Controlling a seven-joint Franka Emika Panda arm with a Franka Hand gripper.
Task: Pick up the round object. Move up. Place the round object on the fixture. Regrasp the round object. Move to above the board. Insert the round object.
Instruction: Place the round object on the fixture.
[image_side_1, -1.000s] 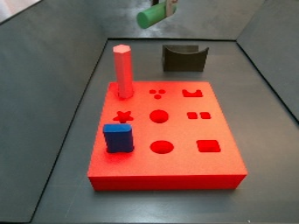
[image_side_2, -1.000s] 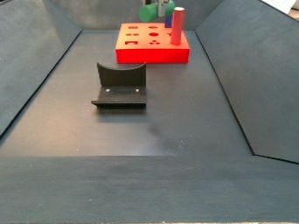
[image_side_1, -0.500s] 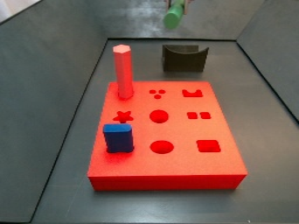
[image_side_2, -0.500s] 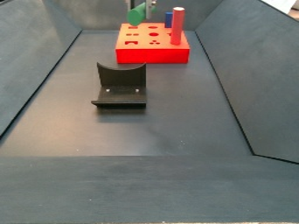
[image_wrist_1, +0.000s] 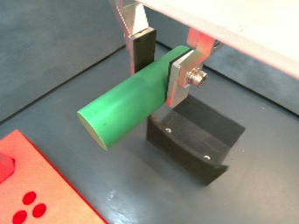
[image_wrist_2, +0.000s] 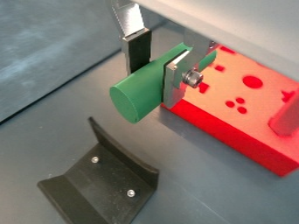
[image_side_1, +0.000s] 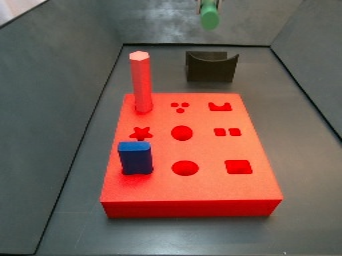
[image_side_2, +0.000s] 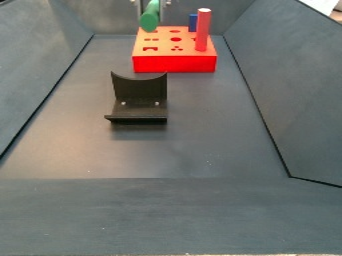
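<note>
Green peg held in the air, clear of both board and fixture.

In a wrist view the red board (image_wrist_1: 35, 188) sits off to one side; beside it the gripper (image_wrist_1: 163, 63) has its jaws clamped on the round object (image_wrist_1: 126, 107), silver plates pressing both flanks, with the dark fixture (image_wrist_1: 197, 137) on the floor beneath. In a side view the red hexagonal peg (image_side_1: 140, 80) and blue block (image_side_1: 134, 157) stand in the board, and the green peg (image_side_1: 210, 14) hangs high above the fixture (image_side_1: 211, 66).

Enclosure: dark grey floor (image_side_2: 174, 150) and sloped walls.
Walls rise at 9 o'clock (image_side_2: 34, 70) and 3 o'clock (image_side_2: 294, 80); lighting is even and diffuse.
</note>
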